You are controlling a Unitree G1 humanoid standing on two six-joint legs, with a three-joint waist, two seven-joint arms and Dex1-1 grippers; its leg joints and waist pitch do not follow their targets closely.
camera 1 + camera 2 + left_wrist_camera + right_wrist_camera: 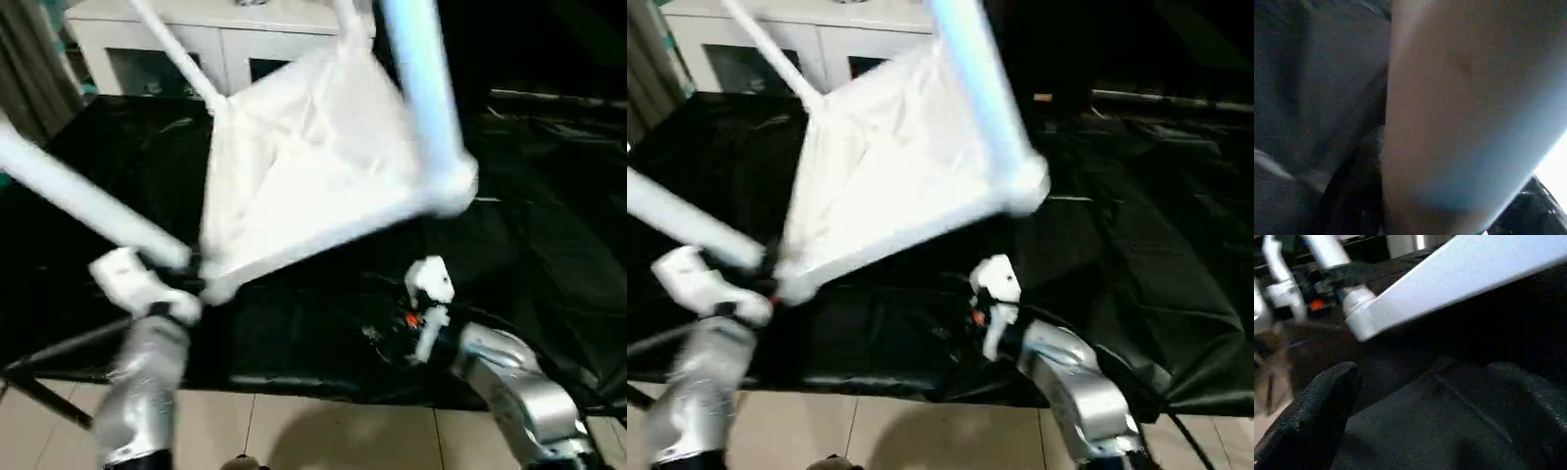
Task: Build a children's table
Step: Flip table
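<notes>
The children's table (304, 166) hangs tilted above the black-covered work surface, its ribbed underside facing me. White legs stick out of its corner sockets: one to the left (78, 196), one toward me at the right (421, 78), two at the back (176, 49). My left gripper (191, 274) is shut around the left leg (1464, 122) close to its corner socket. The right wrist view shows that grip (1334, 276) from below, under the top's edge (1474, 274). My right gripper (1425, 401) is open and empty, low over the cloth beneath the near edge.
A black cloth (549, 215) covers the work surface, whose front edge runs above a tiled floor (323, 431). A white cabinet with glass doors (196, 49) stands behind. A curtain (29, 69) hangs at the far left.
</notes>
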